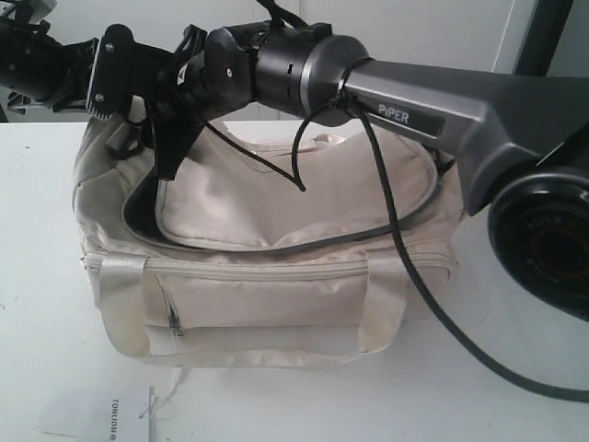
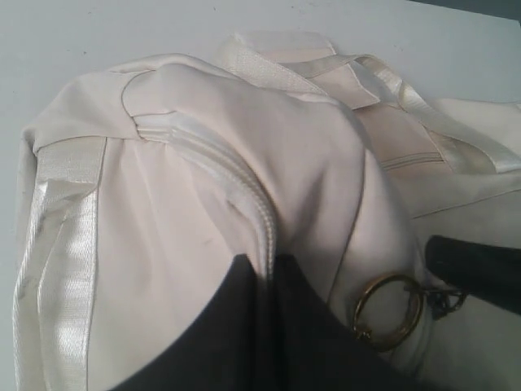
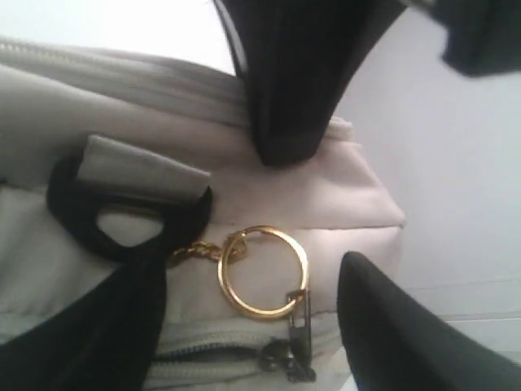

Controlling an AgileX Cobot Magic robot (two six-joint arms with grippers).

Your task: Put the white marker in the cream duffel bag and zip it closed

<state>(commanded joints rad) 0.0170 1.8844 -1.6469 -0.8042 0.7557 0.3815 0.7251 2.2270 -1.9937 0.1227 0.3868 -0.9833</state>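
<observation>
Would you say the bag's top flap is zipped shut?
Open: the bag flap shows a dark gap along its curved edge.

1. A smooth white counter is spread across the scene.
2. A pale wall is seen behind it, broken by a thin seam.
3. A dark upright post is set against the wall at the right.
4. Bright, even light is cast; shadows are soft.

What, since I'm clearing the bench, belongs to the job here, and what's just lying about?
Job: cream duffel bag, gold ring at its zip, open right gripper; white marker not in sight.
Lying about: printed paper tag on the table.
</observation>
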